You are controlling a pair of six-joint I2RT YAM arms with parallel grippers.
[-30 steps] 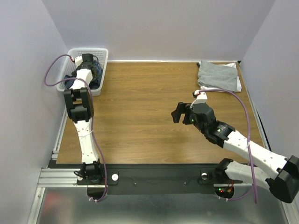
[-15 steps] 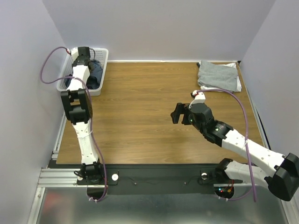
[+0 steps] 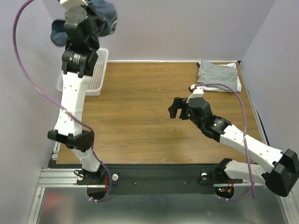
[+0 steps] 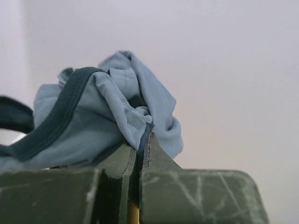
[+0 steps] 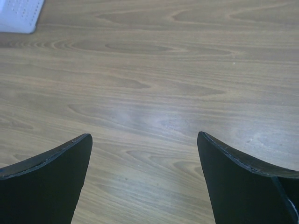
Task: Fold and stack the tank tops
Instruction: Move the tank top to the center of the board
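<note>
L claw (image 4: 142, 140) is pressed nearly together, pinching a fold of the soft blue tank top w/ darker navy trim (image 4: 107, 107). The cloth is bunched in a lump just above the fingers, and one dark-trimmed strap loops off to the left side of the wrist view. Behind it there's only pale wall.

From the top view, the L arm stands stretched tall at the far-left corner, w/ the blue tank top hanging crumpled at its tip, high above the white plastic mesh basket (image 3: 99, 70). The arm covers much of the basket, so I can't tell what's inside. The top is clear of the brown wood-grain counter (image 3: 135, 107), not touching it.

R claw (image 5: 144, 136) is spread wide w/ nothing between the fingers, only bare wood below. It hangs over the mid-right part of the counter, fingers pointing left. A corner of the basket shows at the top-left of the R wrist view, well apart from the claw.

At the far-right corner of the counter lies a folded light grey tank top (image 3: 216, 74), flat on a white folded garment (image 3: 237, 85) whose edges peek out at the right side. Both are well apart from either claw.
</note>
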